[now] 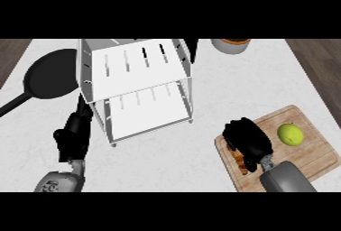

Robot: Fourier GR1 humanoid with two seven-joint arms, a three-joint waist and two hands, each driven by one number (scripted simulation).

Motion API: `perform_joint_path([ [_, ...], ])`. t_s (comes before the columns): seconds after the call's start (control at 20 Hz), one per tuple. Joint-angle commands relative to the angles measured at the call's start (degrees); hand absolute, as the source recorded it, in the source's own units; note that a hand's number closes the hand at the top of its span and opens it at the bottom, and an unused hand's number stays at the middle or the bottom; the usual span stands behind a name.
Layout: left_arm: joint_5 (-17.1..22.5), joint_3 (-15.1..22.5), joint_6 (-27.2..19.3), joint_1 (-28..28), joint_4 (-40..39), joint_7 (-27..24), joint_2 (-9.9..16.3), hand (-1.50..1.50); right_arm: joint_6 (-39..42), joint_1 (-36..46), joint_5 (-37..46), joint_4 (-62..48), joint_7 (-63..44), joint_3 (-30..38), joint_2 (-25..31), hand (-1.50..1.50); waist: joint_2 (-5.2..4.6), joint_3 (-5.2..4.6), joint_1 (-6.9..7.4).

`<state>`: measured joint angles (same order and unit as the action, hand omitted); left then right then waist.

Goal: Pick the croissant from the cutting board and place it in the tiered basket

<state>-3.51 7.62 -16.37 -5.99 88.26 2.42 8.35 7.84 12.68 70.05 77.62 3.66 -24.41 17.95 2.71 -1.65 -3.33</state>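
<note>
Right hand: fingers curled down over the croissant, which lies on the cutting board mostly hidden beneath them. Lime beside it on the same board. Left hand: fingers relaxed, beside the tiered basket, shelves bare. White counter: black pan, bowl at far edge.

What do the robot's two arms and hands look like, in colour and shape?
Both hands are black with jointed fingers: the left hand looks slim and segmented, the right hand broad and glossy. The forearms are grey and rounded; the left one shows a metallic ringed wrist. No cables show, but dark markings show on the left forearm.
</note>
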Motion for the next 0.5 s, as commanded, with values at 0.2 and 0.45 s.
perform_joint_path([
  [0.2, 0.21, 0.97, 1.03, -0.44, -0.99, -0.2, -0.5, 0.0, 4.8, 6.53, 9.13, 11.02, -31.71, -5.73, -17.54, 1.5, -0.52, 1.04, 1.38],
  [0.45, 0.06, 1.33, 0.88, -1.91, -1.12, -0.04, -1.23, 0.0, 13.86, 11.73, 7.33, 22.45, -50.2, -12.0, -17.83, 1.5, -0.85, 1.3, 2.39],
])
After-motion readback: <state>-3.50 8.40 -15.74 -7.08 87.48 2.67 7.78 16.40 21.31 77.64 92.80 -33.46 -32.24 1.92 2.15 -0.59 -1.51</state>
